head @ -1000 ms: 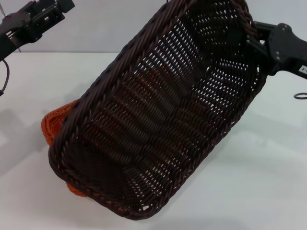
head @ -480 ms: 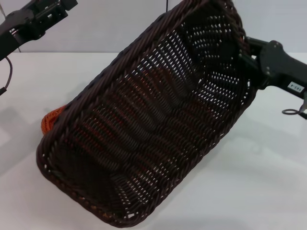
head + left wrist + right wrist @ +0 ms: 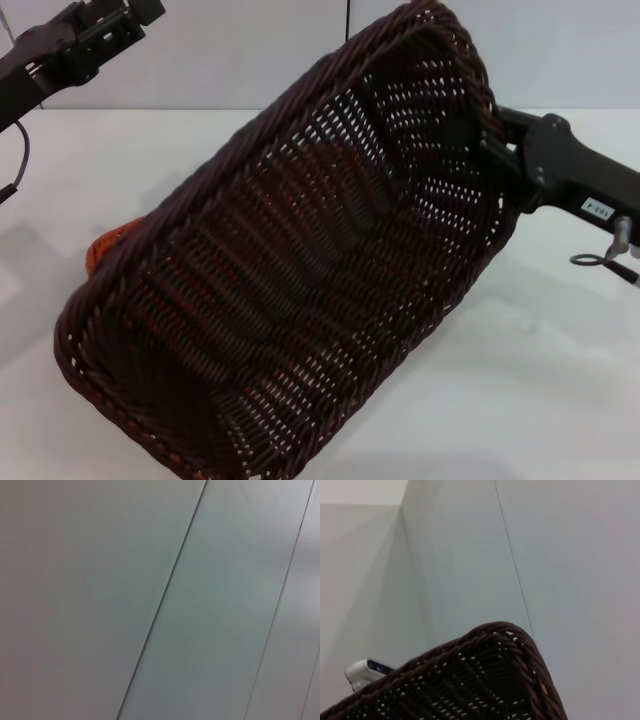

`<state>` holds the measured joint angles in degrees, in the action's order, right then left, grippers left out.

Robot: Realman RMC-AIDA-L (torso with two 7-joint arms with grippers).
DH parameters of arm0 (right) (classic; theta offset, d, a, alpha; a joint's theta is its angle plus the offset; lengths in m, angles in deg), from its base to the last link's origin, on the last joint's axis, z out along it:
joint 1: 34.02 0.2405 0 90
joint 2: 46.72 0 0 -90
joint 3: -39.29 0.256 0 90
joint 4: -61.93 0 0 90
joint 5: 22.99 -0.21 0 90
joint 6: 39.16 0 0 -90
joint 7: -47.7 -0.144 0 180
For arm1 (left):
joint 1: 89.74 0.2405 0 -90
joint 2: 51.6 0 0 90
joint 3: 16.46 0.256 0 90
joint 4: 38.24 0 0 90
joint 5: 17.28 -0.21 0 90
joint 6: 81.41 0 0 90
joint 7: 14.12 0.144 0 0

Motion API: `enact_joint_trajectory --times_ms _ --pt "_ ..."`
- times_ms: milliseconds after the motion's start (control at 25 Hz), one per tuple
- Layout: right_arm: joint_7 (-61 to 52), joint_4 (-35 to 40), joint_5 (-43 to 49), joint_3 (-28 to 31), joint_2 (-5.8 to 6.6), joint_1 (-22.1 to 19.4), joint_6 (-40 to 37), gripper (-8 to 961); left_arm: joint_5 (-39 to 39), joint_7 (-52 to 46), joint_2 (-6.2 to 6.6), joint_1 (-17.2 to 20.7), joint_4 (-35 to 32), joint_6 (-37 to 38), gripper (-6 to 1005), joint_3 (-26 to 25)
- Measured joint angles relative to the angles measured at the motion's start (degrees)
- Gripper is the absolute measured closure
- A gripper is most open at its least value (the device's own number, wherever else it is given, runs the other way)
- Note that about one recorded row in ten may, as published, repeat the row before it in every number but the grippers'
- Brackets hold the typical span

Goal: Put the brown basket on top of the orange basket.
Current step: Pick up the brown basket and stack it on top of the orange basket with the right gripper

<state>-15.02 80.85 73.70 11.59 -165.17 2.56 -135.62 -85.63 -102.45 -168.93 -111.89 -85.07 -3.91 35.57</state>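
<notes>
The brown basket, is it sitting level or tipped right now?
Tipped. The brown basket hangs steeply tilted, its end by the right tool raised, its open inside facing the head camera, empty.

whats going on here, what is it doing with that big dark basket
The right gripper holds the brown basket by its rim at one end, tilted up in the air with its opening facing the head camera. The orange basket sits on the white table beneath it, only a sliver showing at the brown one's edge. The brown basket is not yet set down. The left gripper is parked high at the far left.
</notes>
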Motion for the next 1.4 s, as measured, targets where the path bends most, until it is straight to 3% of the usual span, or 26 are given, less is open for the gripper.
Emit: enact_joint_trajectory --times_ms 600,1080,1400 --pt "2.94 -2.57 0.07 0.25 -0.28 -1.16 3.33 790 0.03 0.63 0.00 -0.40 1.03 -0.60 172 0.09" --pt "2.61 -2.67 0.09 0.21 -0.21 -5.51 4.28 793 0.07 0.74 0.09 -1.09 1.22 -1.49 173 -0.27" --pt "2.36 -2.85 0.28 -0.25 -0.18 -6.02 6.58 799 0.07 1.31 -0.02 -1.60 1.30 -2.44 173 0.05"
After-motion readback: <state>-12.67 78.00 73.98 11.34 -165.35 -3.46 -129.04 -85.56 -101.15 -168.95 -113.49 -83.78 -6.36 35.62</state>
